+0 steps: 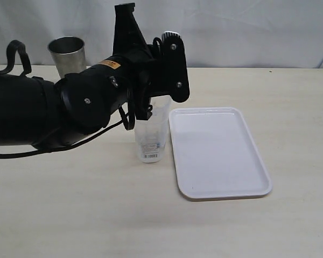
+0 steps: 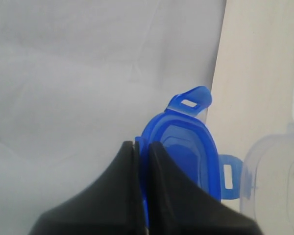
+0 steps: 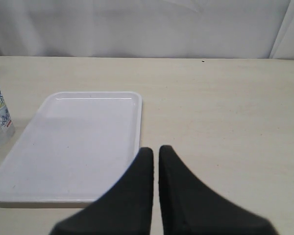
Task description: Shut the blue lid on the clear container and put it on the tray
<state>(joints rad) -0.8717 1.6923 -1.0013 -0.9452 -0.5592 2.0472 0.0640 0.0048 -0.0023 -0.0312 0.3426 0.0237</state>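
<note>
A round grey steel cup (image 1: 67, 54) stands untouched at the far left of the pale wooden table (image 1: 151, 226), apart from the work and with no part in the task. In front of it the bulky black left arm (image 1: 70, 102) reaches in towards the middle. The left gripper (image 2: 141, 147) is clamped tight on the edge of a small, roundish, bright blue lid (image 2: 186, 147) of plastic. It holds the lid by the rim, seemingly so the face and the snap flaps stay free; two flaps show, splayed outward.

The blue lid hangs close beside the open mouth of a tall, narrow clear container (image 1: 152, 134) of transparent plastic. It is not seated on the container. The container stands upright on the table under the arm's wrist, with a barcode sticker near its base. The likely step in hand is lining the lid up over the mouth before pressing it down.

Just to the right, across a thin strip of table, lies a flat, rectangular white plastic tray (image 1: 218, 153) with rounded corners and a low rim. It holds nothing, and it appears to be set near so the closed container has little way to travel.

The right gripper (image 3: 155, 152), unseen from outside, hovers well back from the tray, pinched together on nothing.
</note>
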